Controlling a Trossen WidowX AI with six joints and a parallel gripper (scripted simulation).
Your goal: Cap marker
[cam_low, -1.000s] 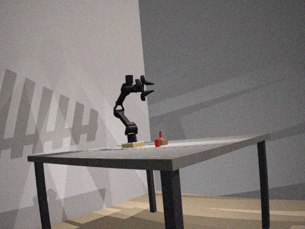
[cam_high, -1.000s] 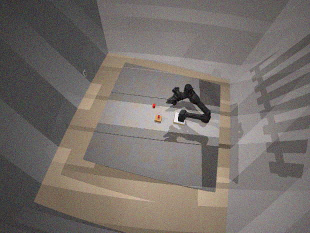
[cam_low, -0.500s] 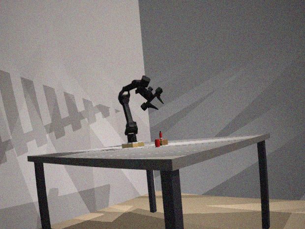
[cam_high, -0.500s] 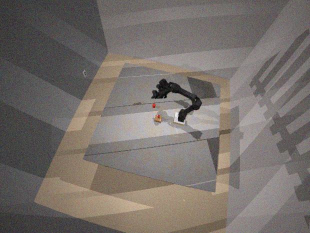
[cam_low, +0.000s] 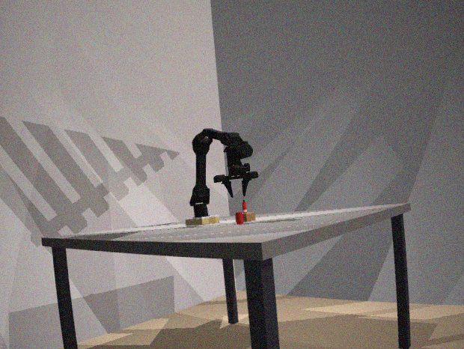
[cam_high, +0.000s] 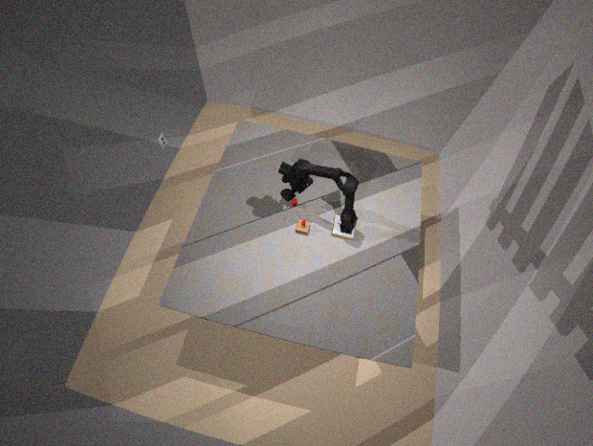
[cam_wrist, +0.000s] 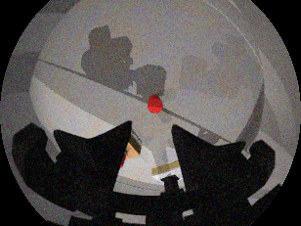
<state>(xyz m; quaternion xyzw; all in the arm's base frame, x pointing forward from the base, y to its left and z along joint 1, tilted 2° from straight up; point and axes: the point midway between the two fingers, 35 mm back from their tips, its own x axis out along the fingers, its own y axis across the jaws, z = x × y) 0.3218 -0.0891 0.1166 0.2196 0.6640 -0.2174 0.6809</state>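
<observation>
"Bending over the table (cam_low: 307, 225), the arm points its gripper (cam_low: 236, 193) straight down, right?"

"Yes. Its fingers are spread partway and pinch nothing."

"Where is the cap (cam_low: 239, 218)?"

"Standing on the table below the gripper, apart from it."

"And the marker (cam_low: 244, 206)?"

"Upright in the block (cam_low: 248, 216), long way up and down."

Arm (cam_high: 330, 184): reaching out over the grey table (cam_high: 306, 287)
Gripper (cam_high: 289, 193): hanging above the red cap (cam_high: 294, 202)
Marker (cam_high: 302, 224): standing in the tan holder block (cam_high: 302, 228)
</observation>
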